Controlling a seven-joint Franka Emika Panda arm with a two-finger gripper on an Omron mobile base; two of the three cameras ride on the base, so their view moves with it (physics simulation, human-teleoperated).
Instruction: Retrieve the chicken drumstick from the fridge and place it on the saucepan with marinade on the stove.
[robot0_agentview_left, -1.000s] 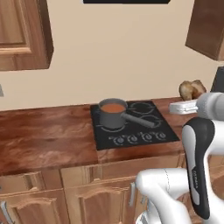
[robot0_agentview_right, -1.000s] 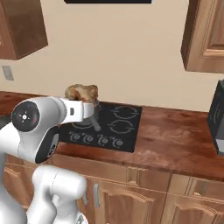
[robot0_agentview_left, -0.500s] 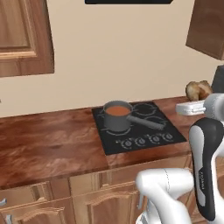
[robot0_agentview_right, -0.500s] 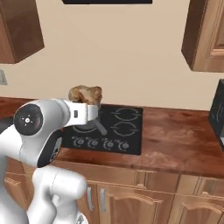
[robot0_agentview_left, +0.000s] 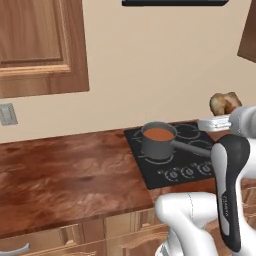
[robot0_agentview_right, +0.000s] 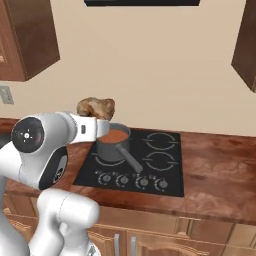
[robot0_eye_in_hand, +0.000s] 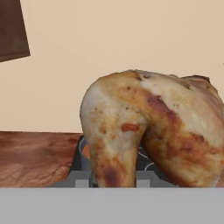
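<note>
The golden-brown chicken drumstick (robot0_agentview_left: 225, 103) (robot0_agentview_right: 96, 106) (robot0_eye_in_hand: 148, 131) is held up in the air, with my gripper (robot0_agentview_left: 222, 116) (robot0_agentview_right: 100, 120) (robot0_eye_in_hand: 113, 181) shut on its underside. In the hand view it hides most of what lies ahead. The dark grey saucepan (robot0_agentview_left: 157, 143) (robot0_agentview_right: 112, 146) stands on the left front burner of the black stove (robot0_agentview_left: 195, 160) (robot0_agentview_right: 165, 167), its long handle pointing toward the front right. Reddish-brown marinade (robot0_agentview_left: 158, 134) (robot0_agentview_right: 116, 135) fills it. The drumstick hangs above counter height, beside the pan rather than over it. The fridge is out of view.
Brown wooden counter (robot0_agentview_left: 65, 175) (robot0_agentview_right: 220, 180) runs on both sides of the stove, with drawers below. Wall cabinets (robot0_agentview_left: 42, 45) (robot0_agentview_right: 25, 40) hang at the upper corners. A dark appliance edge (robot0_agentview_left: 172, 2) sits above the stove. A wall outlet (robot0_agentview_left: 7, 114) is at the left.
The whole picture has shifted in both base views, so the base has moved; the stove and saucepan now sit further right. The drumstick stays in the shut gripper.
</note>
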